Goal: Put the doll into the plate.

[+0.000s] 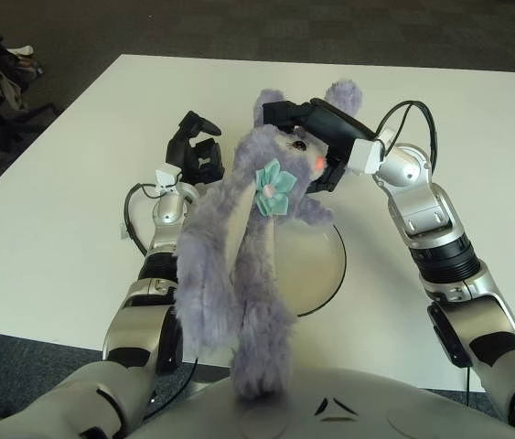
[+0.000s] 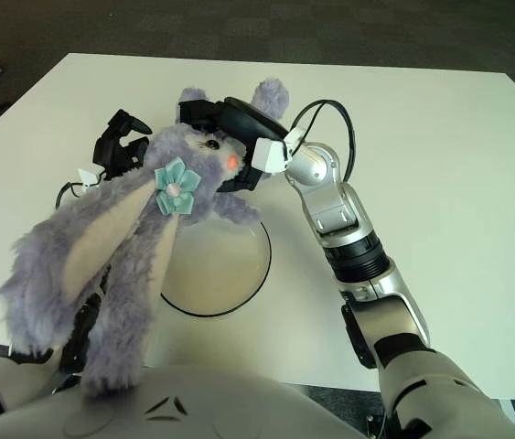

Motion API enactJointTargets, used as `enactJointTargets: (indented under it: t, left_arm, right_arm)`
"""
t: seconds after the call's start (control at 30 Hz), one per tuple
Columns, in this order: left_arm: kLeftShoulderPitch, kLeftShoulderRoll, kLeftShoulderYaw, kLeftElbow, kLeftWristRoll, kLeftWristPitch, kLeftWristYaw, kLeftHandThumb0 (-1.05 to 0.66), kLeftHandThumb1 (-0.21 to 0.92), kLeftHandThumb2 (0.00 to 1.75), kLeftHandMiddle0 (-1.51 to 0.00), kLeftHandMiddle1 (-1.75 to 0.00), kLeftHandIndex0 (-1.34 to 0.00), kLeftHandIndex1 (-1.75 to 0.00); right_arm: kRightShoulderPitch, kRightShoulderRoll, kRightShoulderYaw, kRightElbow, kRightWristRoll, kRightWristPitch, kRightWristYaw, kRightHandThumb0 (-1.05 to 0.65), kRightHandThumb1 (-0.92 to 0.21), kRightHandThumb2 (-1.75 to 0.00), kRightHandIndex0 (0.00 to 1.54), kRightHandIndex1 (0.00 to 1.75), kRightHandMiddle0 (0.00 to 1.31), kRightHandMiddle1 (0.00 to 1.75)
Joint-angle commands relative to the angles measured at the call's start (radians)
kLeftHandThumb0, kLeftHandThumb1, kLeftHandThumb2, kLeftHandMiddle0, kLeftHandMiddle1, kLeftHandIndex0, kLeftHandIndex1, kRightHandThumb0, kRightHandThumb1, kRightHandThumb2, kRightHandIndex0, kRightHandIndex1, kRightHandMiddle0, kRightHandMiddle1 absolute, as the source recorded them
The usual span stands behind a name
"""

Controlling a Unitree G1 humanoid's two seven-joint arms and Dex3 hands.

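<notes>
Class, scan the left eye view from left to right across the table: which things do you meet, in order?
Left hand → purple doll → right hand gripping the doll's head. The plate lies beneath the doll, so I leave it unplaced.

Showing bright, even light across the white table (image 1: 47, 210), glaring palest toward the far right. Casting only faint, soft shadows beneath the doll (image 1: 239, 247) on the plate (image 1: 326, 283). Blurring the near fur slightly; bending straight edges mildly outward.
</notes>
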Motion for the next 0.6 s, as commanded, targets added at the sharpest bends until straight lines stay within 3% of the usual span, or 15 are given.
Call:
enactJointTargets:
  t: [0.0, 0.57]
  left_arm:
    - [0.11, -0.044, -0.02, 0.057, 0.018, 0.014, 0.021, -0.43, 0.49, 1.1, -1.1, -1.75, -0.48, -1.75]
    - [0.107, -0.038, -0.03, 0.043, 0.023, 0.014, 0.039, -0.43, 0.46, 1.14, -1.15, -1.75, -0.5, -1.75]
  right_arm:
    - [-0.025, -0.009, -0.015, -0.014, 0.011, -0.013, 0.006, 0.57, -0.09, -1.59, 0.8, 1.75, 1.0, 1.75]
    - [-0.037, -0.024, -0.019, -0.036, 0.025, 0.018, 0.063, 0.57, -0.09, -1.59, 0.8, 1.75, 0.92, 1.75]
